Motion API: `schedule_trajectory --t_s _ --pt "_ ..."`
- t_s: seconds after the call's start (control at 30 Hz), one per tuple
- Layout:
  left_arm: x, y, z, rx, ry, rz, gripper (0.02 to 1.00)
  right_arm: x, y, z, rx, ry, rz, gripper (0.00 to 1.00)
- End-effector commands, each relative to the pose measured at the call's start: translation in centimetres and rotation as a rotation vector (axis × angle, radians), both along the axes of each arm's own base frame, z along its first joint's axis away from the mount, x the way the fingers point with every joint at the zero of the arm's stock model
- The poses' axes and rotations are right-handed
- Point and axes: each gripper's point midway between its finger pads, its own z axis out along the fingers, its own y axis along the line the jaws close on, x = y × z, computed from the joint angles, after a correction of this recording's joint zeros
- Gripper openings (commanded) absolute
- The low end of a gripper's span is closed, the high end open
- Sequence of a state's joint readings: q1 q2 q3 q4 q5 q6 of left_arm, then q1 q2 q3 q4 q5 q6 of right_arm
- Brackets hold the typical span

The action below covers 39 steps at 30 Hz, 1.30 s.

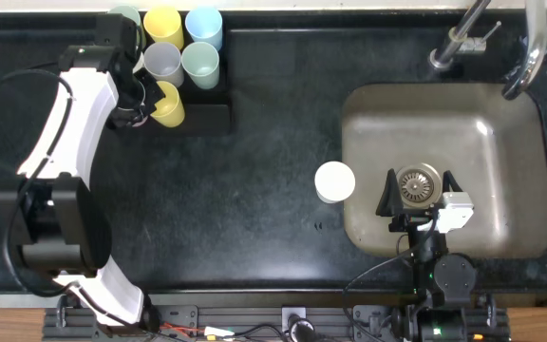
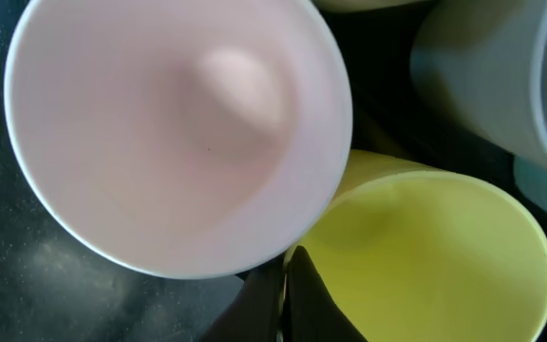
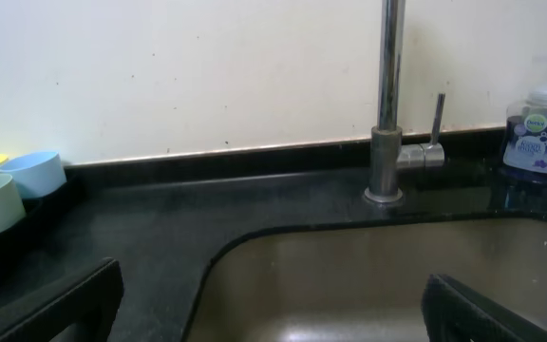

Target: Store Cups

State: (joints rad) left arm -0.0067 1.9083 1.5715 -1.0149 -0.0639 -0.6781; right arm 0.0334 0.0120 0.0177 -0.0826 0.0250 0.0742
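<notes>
My left gripper (image 1: pixel 150 100) is at the black cup rack (image 1: pixel 209 119) in the back left corner, shut on the rim of a tilted yellow cup (image 1: pixel 169 104). In the left wrist view the fingers (image 2: pixel 285 285) pinch that yellow cup (image 2: pixel 425 256) right beside a pale pink cup (image 2: pixel 179 133). Upright in the rack stand a yellow cup (image 1: pixel 162 24), a blue cup (image 1: pixel 203 24), a grey cup (image 1: pixel 163 62) and a light green cup (image 1: pixel 200 65). A white cup (image 1: pixel 334 180) sits on the counter by the sink. My right gripper (image 1: pixel 416 190) hangs open over the sink (image 3: pixel 349 285).
The steel sink basin (image 1: pixel 501 142) takes up the right side, with its drain (image 1: pixel 417 184) under the right gripper. A faucet (image 3: pixel 387 104) and a soap bottle (image 3: pixel 539 133) stand at the back. The dark counter (image 1: pixel 254 209) stretches between rack and sink.
</notes>
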Motion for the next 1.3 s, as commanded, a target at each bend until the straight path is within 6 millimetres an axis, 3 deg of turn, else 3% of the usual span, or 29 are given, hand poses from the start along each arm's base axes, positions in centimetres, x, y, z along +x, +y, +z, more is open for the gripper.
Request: schedule_trajectory --t_s 0.03,0.07,0.13,0.23,0.33,0.4,0.57,0.7,0.83,0.9,1.0,1.1,1.2,1.3 --pt "-0.1 0.0 -0.7 -0.004 0.018 0.009 0.542 0.0 0.1 -0.3 0.0 -0.001 0.005 0.998" --pt "-0.1 0.0 -0.7 -0.004 0.018 0.009 0.796 0.0 0.1 -0.3 0.0 -0.001 0.005 0.998" --pt "-0.1 0.0 -0.6 -0.004 0.017 0.009 1.0 0.0 0.1 -0.3 0.0 -0.001 0.006 0.998" --pt "-0.1 0.0 0.1 -0.004 0.001 0.008 0.998 0.0 0.1 -0.3 0.0 -0.001 0.005 0.996" --pt "-0.1 0.0 2.4 -0.003 -0.056 0.005 1.0 0.0 0.1 -0.3 0.0 0.0 0.006 0.998" --pt "-0.3 0.1 4.8 0.0 -0.119 0.006 1.0 0.0 0.1 -0.3 0.0 -0.001 0.005 0.998" --pt "-2.3 1.1 13.5 0.052 -0.337 0.027 0.998 0.0 0.1 -0.3 0.0 -0.001 0.005 0.998" --pt "-6.5 2.8 20.8 0.139 -0.519 0.075 0.998 0.0 0.1 -0.3 0.0 -0.001 0.005 0.998" --pt "-14.2 4.4 25.9 0.22 -0.631 0.134 1.0 0.0 0.1 -0.3 0.0 -0.001 0.005 0.993" --pt "-18.5 4.9 26.7 0.24 -0.642 0.148 1.0 0.0 0.1 -0.3 0.0 -0.001 0.005 0.996" --pt "-25.8 4.9 26.4 0.242 -0.644 0.15 1.0 0.0 0.1 -0.3 0.0 -0.001 0.005 0.998" --pt "-30.4 5.9 25.3 0.286 -0.722 0.193 1.0 0.0 0.1 -0.3 0.0 -0.001 0.006 0.998" --pt "-31.7 6.0 22.6 0.306 -0.826 0.183 1.0 0.0 0.1 -0.3 0.0 -0.001 0.005 0.996" --pt "-29.8 5.2 19.9 0.338 -0.95 0.077 1.0 0.0 0.1 -0.3 0.0 0.0 0.005 0.993"
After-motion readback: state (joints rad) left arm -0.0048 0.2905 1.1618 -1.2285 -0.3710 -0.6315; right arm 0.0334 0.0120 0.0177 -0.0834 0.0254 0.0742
